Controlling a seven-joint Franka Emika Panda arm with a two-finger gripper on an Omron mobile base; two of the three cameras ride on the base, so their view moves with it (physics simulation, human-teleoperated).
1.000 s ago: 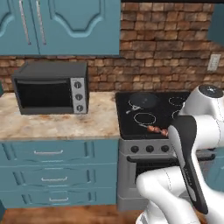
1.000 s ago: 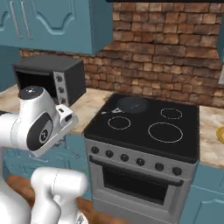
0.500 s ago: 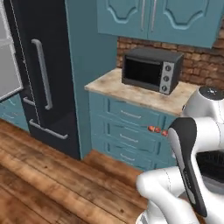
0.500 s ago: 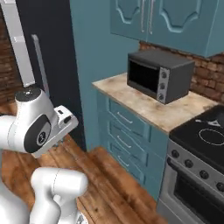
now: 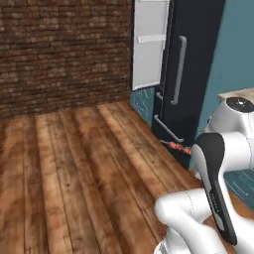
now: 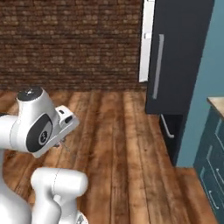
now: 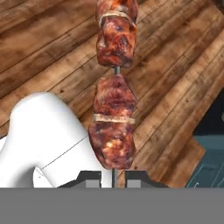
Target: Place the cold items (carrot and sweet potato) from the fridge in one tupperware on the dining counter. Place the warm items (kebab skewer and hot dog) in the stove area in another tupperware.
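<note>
Right now we have the kebab skewer (image 7: 114,92) held at its bare lower end by our gripper (image 7: 113,177), whose jaws are partly open around the thin stick so that the browned meat chunks stand out ahead of the fingertips (image 7: 92,176). From the left base view the skewer (image 5: 177,147) shows as a small red-brown sliver sticking out sideways past our forearm, carried in the air over the wooden floor (image 5: 74,163) rather than above any worktop. Beyond it stands the fridge (image 5: 191,69), dark and tall, with its pale door (image 5: 149,42) swung open and a silver bar handle on the front; a brick wall (image 5: 59,49) closes off the far side of the room. Neither white tub is in sight from here, so we judge the carry is only partway along. Our main worry is the grip itself: the stick is very thin and held only near one end, so a sharp swing or jolt of the base could let it pivot or slide out and drop to the floor. A second risk is the free end brushing the fridge front or its open door as we pass, which could knock the skewer askew in the jaws.
</note>
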